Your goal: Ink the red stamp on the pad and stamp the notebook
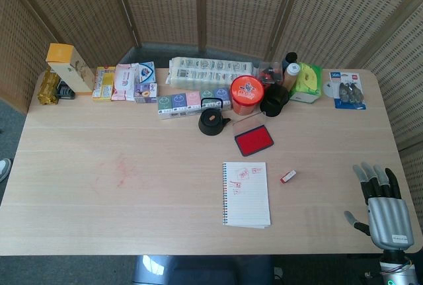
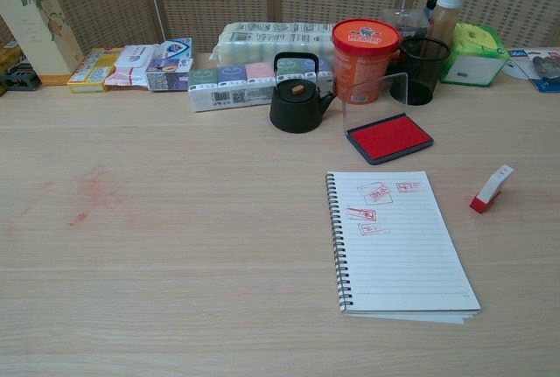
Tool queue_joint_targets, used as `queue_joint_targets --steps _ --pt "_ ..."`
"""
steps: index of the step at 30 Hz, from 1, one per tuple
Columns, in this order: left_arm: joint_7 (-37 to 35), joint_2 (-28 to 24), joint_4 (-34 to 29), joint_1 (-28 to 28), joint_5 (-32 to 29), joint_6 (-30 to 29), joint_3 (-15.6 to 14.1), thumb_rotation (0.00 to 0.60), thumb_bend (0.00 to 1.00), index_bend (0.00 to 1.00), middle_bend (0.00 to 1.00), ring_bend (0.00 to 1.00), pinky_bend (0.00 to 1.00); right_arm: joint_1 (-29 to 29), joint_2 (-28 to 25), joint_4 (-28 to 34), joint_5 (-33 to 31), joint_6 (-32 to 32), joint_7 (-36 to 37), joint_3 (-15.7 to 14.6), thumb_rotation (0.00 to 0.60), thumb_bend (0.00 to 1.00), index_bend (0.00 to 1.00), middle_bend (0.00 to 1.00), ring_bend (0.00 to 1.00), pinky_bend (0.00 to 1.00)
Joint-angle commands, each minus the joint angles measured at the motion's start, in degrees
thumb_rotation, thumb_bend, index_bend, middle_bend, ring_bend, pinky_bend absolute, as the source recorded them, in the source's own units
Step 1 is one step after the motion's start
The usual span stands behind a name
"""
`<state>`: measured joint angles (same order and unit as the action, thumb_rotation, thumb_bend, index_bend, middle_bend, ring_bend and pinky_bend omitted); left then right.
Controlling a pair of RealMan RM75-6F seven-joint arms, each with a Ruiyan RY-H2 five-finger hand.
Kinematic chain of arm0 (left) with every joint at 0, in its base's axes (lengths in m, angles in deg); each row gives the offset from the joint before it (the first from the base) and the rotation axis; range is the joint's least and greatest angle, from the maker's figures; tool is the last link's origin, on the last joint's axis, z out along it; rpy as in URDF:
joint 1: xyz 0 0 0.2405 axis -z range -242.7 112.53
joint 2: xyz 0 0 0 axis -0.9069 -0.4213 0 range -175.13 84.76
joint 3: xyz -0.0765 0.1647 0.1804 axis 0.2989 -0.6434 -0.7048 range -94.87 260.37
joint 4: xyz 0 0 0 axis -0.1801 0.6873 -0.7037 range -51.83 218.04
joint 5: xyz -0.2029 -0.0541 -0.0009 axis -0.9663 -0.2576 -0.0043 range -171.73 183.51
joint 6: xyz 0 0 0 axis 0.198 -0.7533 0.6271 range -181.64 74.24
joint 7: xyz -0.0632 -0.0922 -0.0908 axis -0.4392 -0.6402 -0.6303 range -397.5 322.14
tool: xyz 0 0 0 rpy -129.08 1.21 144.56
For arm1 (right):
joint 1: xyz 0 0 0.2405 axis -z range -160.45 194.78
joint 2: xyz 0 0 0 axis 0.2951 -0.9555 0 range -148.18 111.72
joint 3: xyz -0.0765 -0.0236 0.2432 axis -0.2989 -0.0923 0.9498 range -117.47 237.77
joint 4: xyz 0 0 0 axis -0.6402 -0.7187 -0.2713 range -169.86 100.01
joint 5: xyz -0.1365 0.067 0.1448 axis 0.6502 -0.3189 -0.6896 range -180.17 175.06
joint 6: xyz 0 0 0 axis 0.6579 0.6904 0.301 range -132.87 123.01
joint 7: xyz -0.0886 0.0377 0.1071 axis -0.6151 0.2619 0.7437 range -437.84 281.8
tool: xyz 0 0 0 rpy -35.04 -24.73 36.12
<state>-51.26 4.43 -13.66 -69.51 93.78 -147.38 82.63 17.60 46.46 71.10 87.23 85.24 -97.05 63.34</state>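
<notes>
Right hand [image 1: 385,209] only showed in the head view, with its wrist cut off by the bottom edge; the chest view didn't catch it at all. Left hand wasn't in either shot. The red prints on the notebook [image 2: 398,241] were too small to read, same for the labels on the row of small boxes [image 2: 249,84]. The yellow carton [image 2: 35,18] got clipped by the chest view's top-left corner, and the blue blister pack [image 2: 544,69] ran off its right edge.
</notes>
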Motion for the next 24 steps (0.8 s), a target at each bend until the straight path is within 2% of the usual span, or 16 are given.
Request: queue_joint_targets --steps 1,5,7,8,10,13,16,19,24 --pt "-0.4 -0.2 -0.1 0.0 0.3 -0.1 -0.1 0.6 0.02 0.0 0.0 0.0 0.04 -0.1 0.2 -0.2 -0.1 -0.2 -0.4 0.0 0.6 0.0 0.05 0.0 0.0 0.0" --pt "-0.9 -0.6 -0.2 -0.1 0.6 -0.5 0.0 0.6 0.02 0.0 0.0 0.0 0.04 -0.4 1.0 -0.8 0.2 -0.4 -1.0 0.0 0.6 0.0 0.07 0.03 0.01 0.0" --pt "-1.1 -0.8 -0.3 -0.1 0.6 -0.6 0.1 0.6 0.02 0.0 0.0 0.0 0.04 -0.7 1.5 -1.3 0.7 -0.4 -1.1 0.1 0.6 0.0 0.1 0.15 0.12 0.08" --pt "-1.3 -0.9 -0.4 -0.2 0.7 -0.7 0.1 0.6 0.02 0.0 0.0 0.0 0.04 -0.9 2.1 -1.8 1.2 -0.2 -1.1 0.3 0.6 0.0 0.11 0.21 0.18 0.14" --pt "-1.7 -1.1 -0.5 -0.2 0.8 -0.7 0.0 0.6 0.02 0.0 0.0 0.0 0.04 -1.6 3.4 -3.4 2.6 0.3 -1.0 0.8 0.6 0.03 0.13 0.42 0.38 0.39" --pt "-2.2 -1.3 -0.6 -0.3 0.9 -0.8 0.0 0.6 0.02 0.0 0.0 0.0 0.04 -3.8 6.3 -6.6 4.5 -1.1 -0.8 1.5 0.6 0.1 0.15 0.6 0.59 0.69" --pt "-2.2 -1.4 -0.6 -0.2 0.7 -0.4 0.0 0.6 0.02 0.0 0.0 0.0 0.04 -6.5 7.7 -9.0 5.3 -4.2 -0.4 1.9 0.6 0.17 0.17 0.68 0.69 0.84" --pt "-2.3 -1.4 -0.6 0.1 0.4 0.1 0.1 0.6 0.02 0.0 0.0 0.0 0.04 -10.5 8.0 -11.8 6.4 -9.7 3.6 1.9 0.6 0.2 0.21 0.72 0.74 0.9" --pt "-2.2 -1.5 -0.7 0.4 -0.1 1.0 0.2 0.6 0.03 0.0 0.0 0.0 0.04 -17.7 8.4 -18.0 8.5 -18.9 13.5 1.2 0.6 0.22 0.24 0.74 0.76 0.91"
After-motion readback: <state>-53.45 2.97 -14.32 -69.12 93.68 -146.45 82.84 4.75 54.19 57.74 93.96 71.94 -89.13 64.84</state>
